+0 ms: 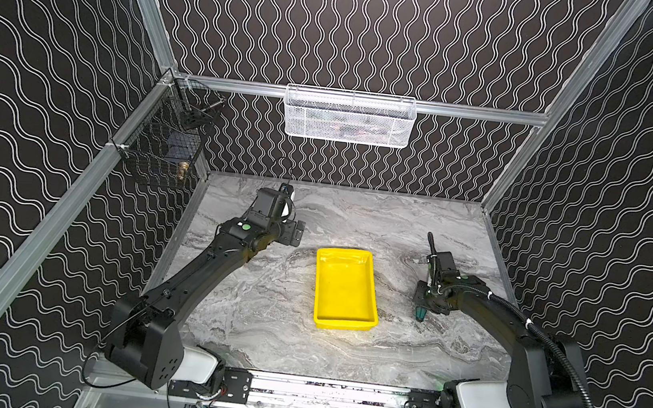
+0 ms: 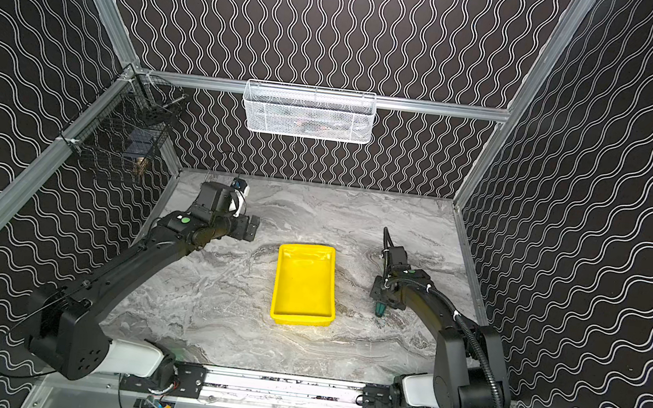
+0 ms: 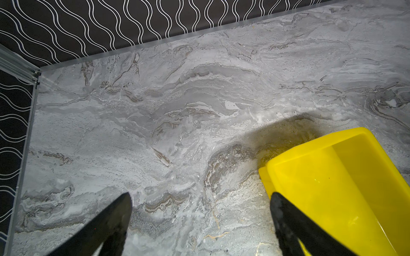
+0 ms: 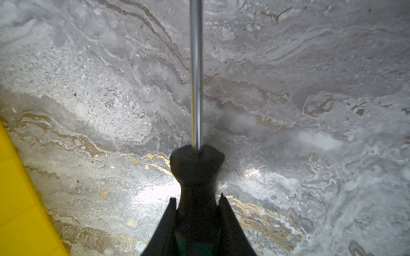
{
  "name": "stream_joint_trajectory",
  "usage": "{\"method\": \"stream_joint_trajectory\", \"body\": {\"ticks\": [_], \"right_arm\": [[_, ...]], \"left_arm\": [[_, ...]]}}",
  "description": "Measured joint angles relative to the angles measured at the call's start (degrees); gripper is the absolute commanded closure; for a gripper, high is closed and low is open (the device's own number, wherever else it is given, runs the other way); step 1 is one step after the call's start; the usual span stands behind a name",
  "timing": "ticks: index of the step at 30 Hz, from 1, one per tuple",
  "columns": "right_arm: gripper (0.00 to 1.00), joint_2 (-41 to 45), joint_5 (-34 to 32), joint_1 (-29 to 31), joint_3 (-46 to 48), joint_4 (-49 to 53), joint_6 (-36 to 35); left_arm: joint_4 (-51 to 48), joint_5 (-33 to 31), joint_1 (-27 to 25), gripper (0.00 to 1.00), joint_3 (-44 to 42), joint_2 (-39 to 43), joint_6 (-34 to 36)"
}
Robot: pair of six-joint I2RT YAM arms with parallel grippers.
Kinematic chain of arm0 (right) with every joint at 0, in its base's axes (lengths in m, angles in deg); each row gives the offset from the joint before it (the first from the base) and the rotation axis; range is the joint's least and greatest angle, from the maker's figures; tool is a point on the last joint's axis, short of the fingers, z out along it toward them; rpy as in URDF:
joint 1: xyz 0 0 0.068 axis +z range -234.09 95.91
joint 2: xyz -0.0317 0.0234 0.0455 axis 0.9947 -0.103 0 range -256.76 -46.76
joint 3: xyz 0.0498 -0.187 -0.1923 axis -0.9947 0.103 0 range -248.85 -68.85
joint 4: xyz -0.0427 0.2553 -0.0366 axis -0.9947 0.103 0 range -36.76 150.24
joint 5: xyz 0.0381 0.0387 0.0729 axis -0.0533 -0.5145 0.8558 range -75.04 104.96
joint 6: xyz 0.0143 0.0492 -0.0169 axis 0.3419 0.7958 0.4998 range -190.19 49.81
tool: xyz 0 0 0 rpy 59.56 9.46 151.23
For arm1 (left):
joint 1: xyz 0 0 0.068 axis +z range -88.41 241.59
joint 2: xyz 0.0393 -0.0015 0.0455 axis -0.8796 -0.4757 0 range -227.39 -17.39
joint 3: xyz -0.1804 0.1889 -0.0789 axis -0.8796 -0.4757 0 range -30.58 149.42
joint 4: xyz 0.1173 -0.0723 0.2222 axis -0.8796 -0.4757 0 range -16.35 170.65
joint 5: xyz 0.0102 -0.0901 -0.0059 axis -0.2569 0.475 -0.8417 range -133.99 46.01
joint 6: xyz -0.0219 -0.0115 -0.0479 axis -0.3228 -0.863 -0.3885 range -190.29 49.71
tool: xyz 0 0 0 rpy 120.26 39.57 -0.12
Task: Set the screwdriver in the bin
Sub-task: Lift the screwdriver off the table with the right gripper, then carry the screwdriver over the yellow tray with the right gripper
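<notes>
A grey marble-patterned bench [image 1: 261,319] sits inside a booth with black walls covered in white wavy lines, seen from above in both top views. A shallow bright yellow bin [image 1: 344,325] rests near the middle of the bench with its long sides running front to back, and nothing lies inside it. The right arm reaches in from the front right corner, and its right gripper [image 4: 198,200] hangs over the bench to the right of the bin, apart from it. This gripper is clamped onto the screwdriver [image 4: 196,124]: the right wrist view shows the two black fingers [image 4: 225,212] pressed against either side of the dark handle, with a strip of green showing between them and the thin metal shaft running straight out ahead over bare marble. A top view shows the green end of the handle poking out of the gripper toward the front of the bench. The screwdriver is outside the bin, and whether any part of it touches the bench cannot be told. The left arm stretches from the front left corner toward the back, and its left gripper [image 3: 200,197] is held wide apart with nothing in it, above the bench beside the bin's far left corner. A white mesh basket [image 1: 349,117] hangs on the back rail, and a black wire basket [image 1: 164,140] hangs on the left rail.
</notes>
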State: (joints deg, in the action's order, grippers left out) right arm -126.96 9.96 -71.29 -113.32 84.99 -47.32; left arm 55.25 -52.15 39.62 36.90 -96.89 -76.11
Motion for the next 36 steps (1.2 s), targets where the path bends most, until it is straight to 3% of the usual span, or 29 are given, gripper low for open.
{"method": "stream_joint_trajectory", "body": {"ticks": [19,28,36], "right_arm": [[0.86,3.08,1.53,0.85,-3.87,3.80,-1.46],[0.86,2.45,2.38,8.61,-15.47,9.84,-2.99],[0.86,-1.22,2.95,18.84,-22.23,12.28,-4.50]], "left_arm": [[-0.39,-0.17,0.00,0.01,0.20,0.00,-0.02],[-1.01,-0.13,0.52,0.01,0.74,-0.81,-0.04],[-1.27,1.27,4.15,0.01,1.09,-0.85,-0.94]]}}
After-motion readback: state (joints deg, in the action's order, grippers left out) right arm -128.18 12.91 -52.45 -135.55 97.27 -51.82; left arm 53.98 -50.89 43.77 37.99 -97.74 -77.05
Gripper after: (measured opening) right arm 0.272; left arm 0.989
